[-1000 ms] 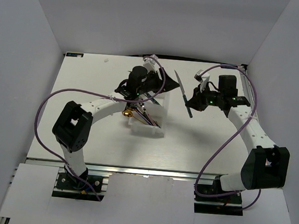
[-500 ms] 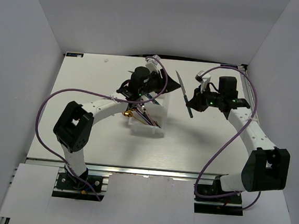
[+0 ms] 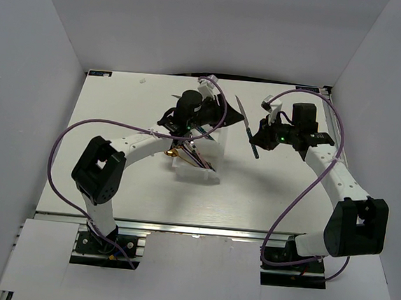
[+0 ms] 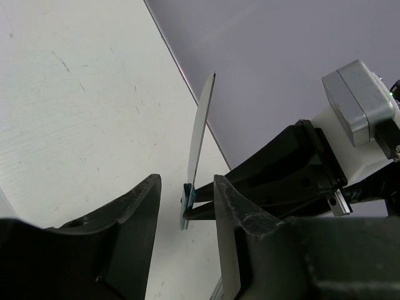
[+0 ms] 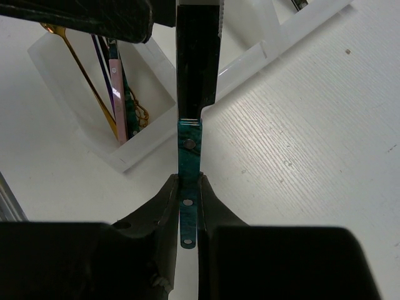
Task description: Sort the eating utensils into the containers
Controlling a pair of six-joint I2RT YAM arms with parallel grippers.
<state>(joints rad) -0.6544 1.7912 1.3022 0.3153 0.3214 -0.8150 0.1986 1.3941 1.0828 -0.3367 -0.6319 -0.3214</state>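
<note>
**A:** While we're checking the top view, we're seeing the right gripper (image 3: 258, 137) clamping the teal-handled knife (image 3: 245, 125), just right of the tray (image 3: 200, 175).

**B:** We're seeing the left gripper (image 3: 213, 113) hovering near the blade, by the tray's far end.

**A:** On the left wrist, we're seeing its fingers standing apart with the knife in the gap. We can't tell if they're touching.

**B:** On the right wrist, we're seeing the fingers pinching the handle, blade pointing away. Gold and iridescent utensils (image 5: 119, 115) are lying in one tray compartment.
</note>
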